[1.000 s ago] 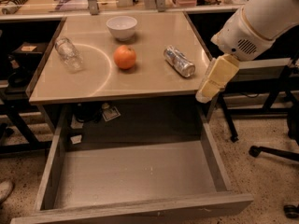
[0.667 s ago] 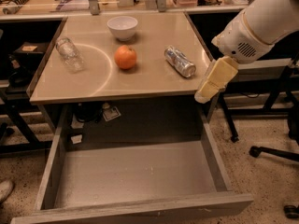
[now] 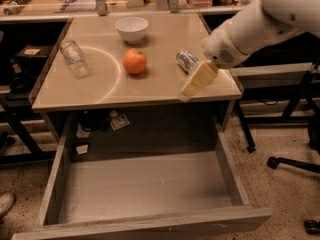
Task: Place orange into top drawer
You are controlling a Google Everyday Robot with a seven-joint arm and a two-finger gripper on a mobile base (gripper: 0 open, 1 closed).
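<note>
The orange sits on the beige tabletop, just in front of the white bowl. The top drawer is pulled wide open below the table's front edge, and its grey bottom is bare but for a few small things at the back left. My gripper hangs from the white arm over the table's right front part. It is right of the orange, apart from it, and just in front of the metal can. It holds nothing that I can see.
A white bowl stands at the back middle. A clear glass lies on its side at the left. A metal can lies at the right. Black chair legs are on the floor to the right.
My gripper has moved left, from beside the table's right edge to over its right front part. The orange and the drawer have not moved.
</note>
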